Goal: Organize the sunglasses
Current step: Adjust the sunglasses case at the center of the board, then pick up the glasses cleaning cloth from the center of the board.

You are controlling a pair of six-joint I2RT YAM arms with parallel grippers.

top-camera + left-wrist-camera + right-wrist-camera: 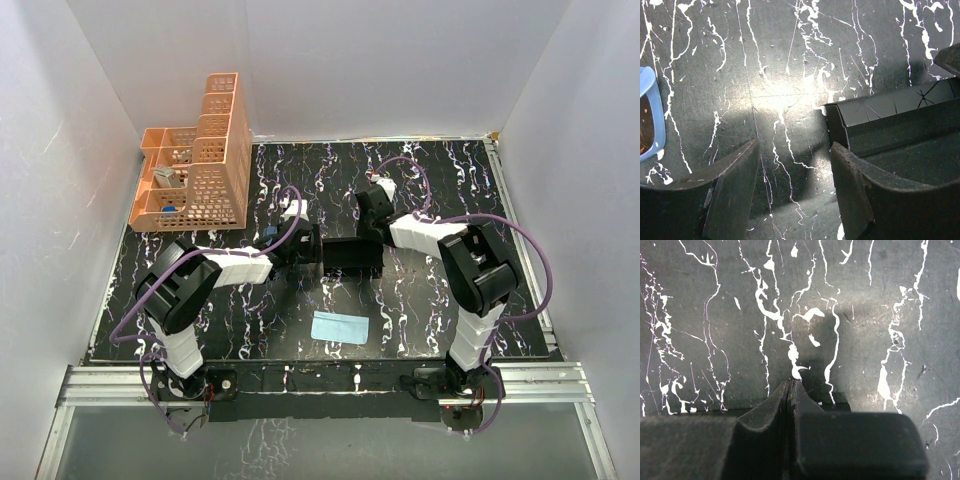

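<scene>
The sunglasses (649, 117) lie on the table (790, 75) outside the left gripper (795, 192). They sit off to the left of its left finger, at the edge of the left wrist view. Only part of a blue frame and an amber-looking lens shows there.

The left gripper's fingers stand apart with nothing but bare table between them.

On the other side, the open black case (900, 127) sits right by the right finger, with its near corner just past that fingertip. I cannot tell whether the finger touches it.

The right gripper (791, 390) has its fingers pressed together with no visible gap, tips low over the table. A flat black shape runs across the bottom of its wrist view, and I cannot tell what it is. From above, this gripper is just beyond the far side of the case.

A light blue cloth (340, 327) lies flat nearer the arm bases, well apart from both sets of fingers. An orange basket (200, 160) stands at the far left corner.
</scene>
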